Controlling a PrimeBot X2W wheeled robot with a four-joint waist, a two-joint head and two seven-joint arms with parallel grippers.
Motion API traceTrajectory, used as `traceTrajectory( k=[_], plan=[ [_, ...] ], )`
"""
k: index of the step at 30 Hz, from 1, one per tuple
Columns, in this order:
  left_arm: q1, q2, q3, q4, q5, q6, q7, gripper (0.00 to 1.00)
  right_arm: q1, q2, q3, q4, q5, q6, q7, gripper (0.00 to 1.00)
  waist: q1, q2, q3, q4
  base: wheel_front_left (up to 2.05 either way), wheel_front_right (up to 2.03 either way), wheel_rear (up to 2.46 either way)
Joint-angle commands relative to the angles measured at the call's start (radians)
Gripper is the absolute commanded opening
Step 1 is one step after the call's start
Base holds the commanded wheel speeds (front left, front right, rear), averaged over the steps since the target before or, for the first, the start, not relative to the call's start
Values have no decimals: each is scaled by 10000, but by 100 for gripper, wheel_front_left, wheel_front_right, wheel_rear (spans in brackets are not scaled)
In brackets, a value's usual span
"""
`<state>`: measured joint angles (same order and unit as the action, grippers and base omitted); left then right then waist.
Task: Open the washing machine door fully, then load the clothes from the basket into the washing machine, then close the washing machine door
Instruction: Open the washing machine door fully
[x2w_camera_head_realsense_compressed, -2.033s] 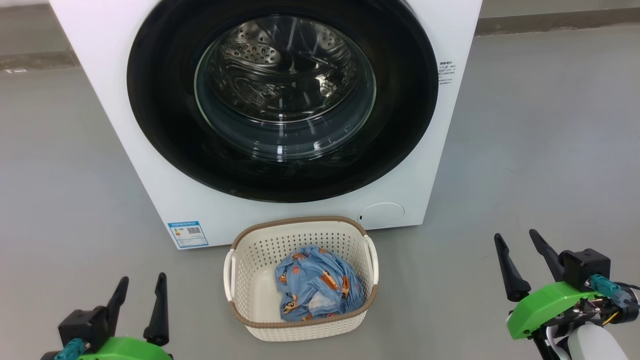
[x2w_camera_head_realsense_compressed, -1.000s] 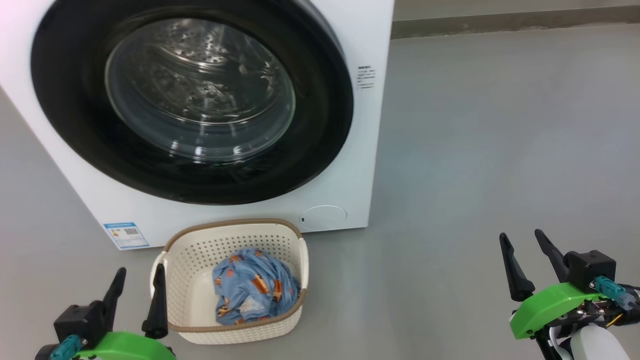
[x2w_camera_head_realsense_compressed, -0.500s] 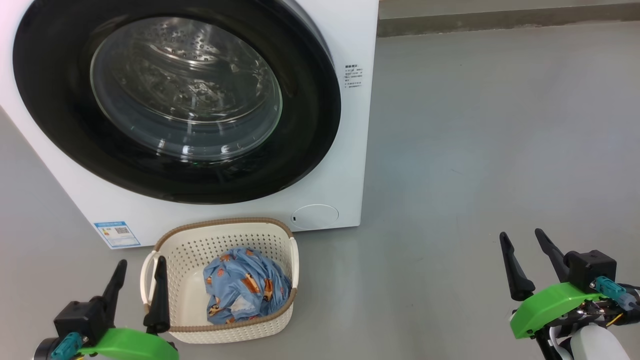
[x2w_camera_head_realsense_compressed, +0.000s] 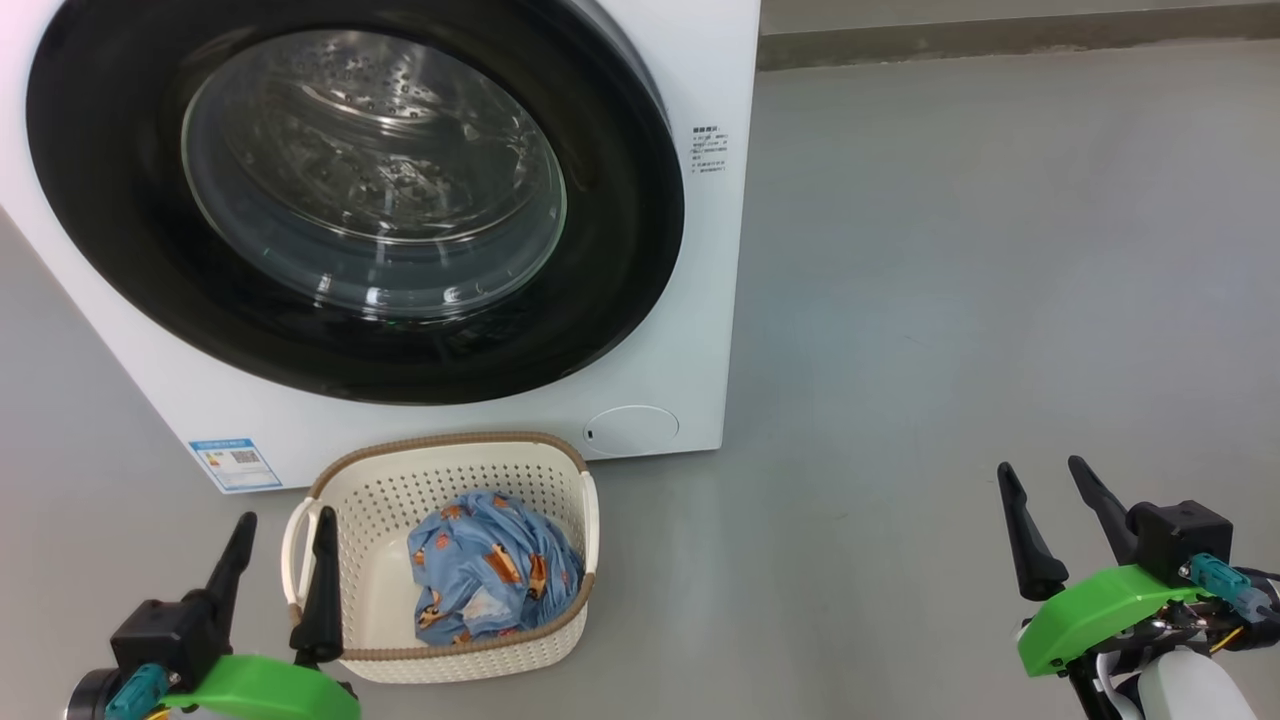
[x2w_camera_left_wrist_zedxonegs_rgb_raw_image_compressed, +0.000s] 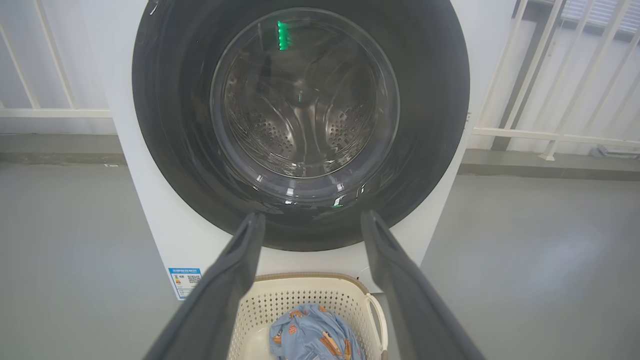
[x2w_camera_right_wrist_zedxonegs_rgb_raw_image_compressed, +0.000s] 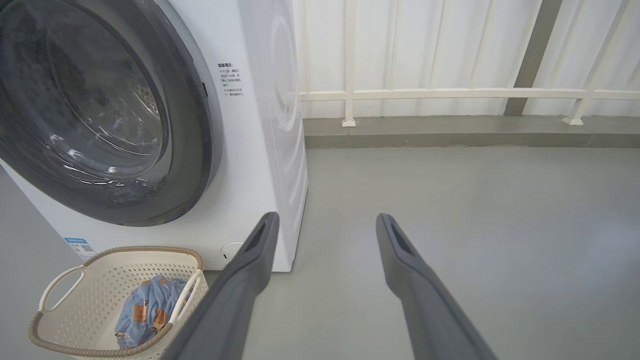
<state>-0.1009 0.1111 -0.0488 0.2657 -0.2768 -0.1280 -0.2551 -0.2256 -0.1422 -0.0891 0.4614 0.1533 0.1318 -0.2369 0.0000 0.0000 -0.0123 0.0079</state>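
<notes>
Washing machine door is sitting shut at 11 o'clock in the head view; likely rigid, heavy and glossy-slick, so hooking its 3 o'clock rim is advisable. Left gripper and right gripper are standing released, empty. Clothes are lying in the basket.

The smooth grey floor carries the white front-loading washing machine at the head view's left. The cream perforated basket with its brown rim stands upright just before the machine's lower front.
</notes>
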Motion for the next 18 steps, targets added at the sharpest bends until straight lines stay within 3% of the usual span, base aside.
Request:
traceTrajectory(
  k=[1,10,18],
  plan=[
    [-194,181,332,-328,78,-27,-67,100,-291,-29,149,-289,60,-11,-103,100,0,0,26,4,0,0,0],
    [-52,81,228,-729,487,-27,-67,100,-1012,122,-176,-345,517,-11,160,100,0,0,278,117,0,0,0],
    [-99,-36,-66,-807,565,-27,-67,100,-2319,180,-579,-214,2171,-11,462,100,0,0,795,467,0,0,0]
  ],
)
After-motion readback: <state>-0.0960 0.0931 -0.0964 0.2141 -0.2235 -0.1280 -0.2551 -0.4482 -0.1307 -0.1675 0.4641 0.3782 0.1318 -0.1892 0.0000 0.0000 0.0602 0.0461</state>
